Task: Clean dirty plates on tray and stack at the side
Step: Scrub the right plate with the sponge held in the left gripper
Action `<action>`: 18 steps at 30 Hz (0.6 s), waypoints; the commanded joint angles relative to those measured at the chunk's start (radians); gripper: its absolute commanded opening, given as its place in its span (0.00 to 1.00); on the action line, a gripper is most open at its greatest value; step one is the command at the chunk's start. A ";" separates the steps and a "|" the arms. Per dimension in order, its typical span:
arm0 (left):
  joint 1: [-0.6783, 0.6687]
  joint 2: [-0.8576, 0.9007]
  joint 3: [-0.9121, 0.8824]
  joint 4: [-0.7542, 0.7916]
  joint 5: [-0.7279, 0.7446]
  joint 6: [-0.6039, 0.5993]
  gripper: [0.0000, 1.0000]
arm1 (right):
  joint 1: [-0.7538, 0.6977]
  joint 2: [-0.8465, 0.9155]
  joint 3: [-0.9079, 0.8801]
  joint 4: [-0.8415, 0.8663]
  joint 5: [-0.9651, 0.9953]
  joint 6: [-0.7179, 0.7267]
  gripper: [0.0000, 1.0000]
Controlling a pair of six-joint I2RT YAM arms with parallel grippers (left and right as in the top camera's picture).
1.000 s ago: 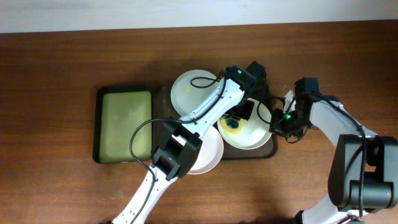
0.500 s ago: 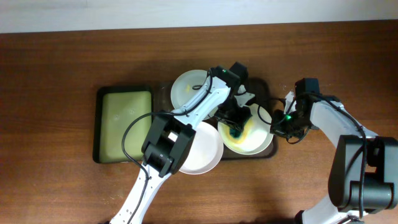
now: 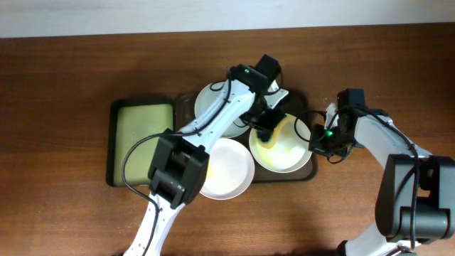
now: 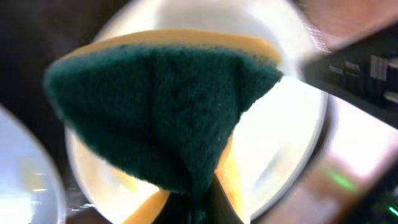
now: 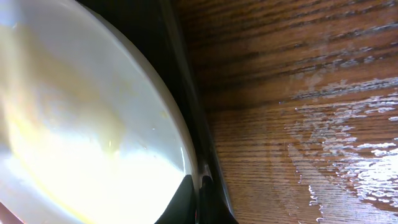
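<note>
Three plates lie on the dark brown tray: one at the far left, one at the near left overhanging the tray's front edge, and one at the right with yellow smears. My left gripper is shut on a green and yellow sponge and holds it above the right plate near its far-left rim. My left wrist view is partly blocked by the sponge. My right gripper is shut on the right plate's right rim; in the right wrist view the gripper pinches the plate beside the tray's rim.
A smaller black-rimmed tray with a pale green inside lies left of the brown tray. The left arm reaches over the far-left plate. Bare wooden table lies right of the tray.
My left gripper has lifted the sponge off the right plate, and the arm has swung left. The right gripper has not moved.
</note>
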 commanded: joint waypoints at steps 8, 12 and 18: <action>-0.090 -0.010 -0.167 0.192 -0.362 -0.200 0.00 | 0.002 -0.004 -0.005 0.002 0.002 0.012 0.04; -0.089 -0.010 -0.219 0.232 -0.463 -0.253 0.00 | 0.002 -0.004 -0.005 0.002 0.002 0.012 0.04; -0.091 -0.010 -0.321 0.281 -0.140 -0.185 0.00 | 0.002 -0.004 -0.005 0.002 0.002 0.012 0.04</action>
